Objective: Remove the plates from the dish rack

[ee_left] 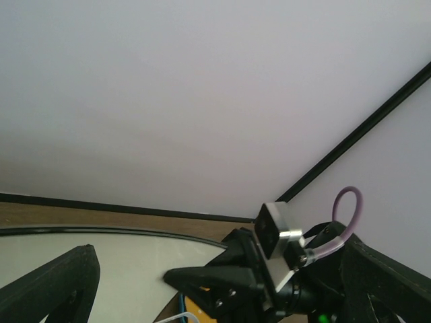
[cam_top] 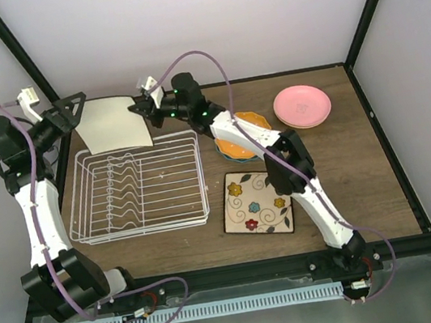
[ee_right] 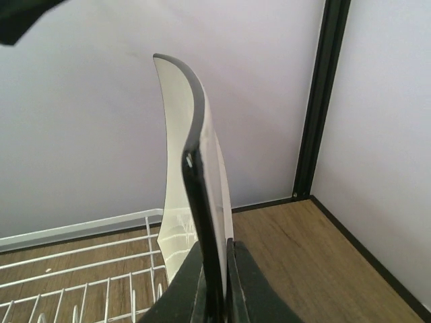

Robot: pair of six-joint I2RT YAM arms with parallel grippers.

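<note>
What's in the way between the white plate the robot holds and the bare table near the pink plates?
The orange plates lie between them. The cream plate, pinched in the right fingers, is raised, so it may pass over them.

- The white wire dish rack (cam_top: 137, 186) is standing left on the brown wooden table (cam_top: 351, 189).
- The plain cream square plate (cam_top: 115, 124) is hanging above its far edge.
- The flowered cream square plate (cam_top: 258, 202) is lying just right of it.
</note>
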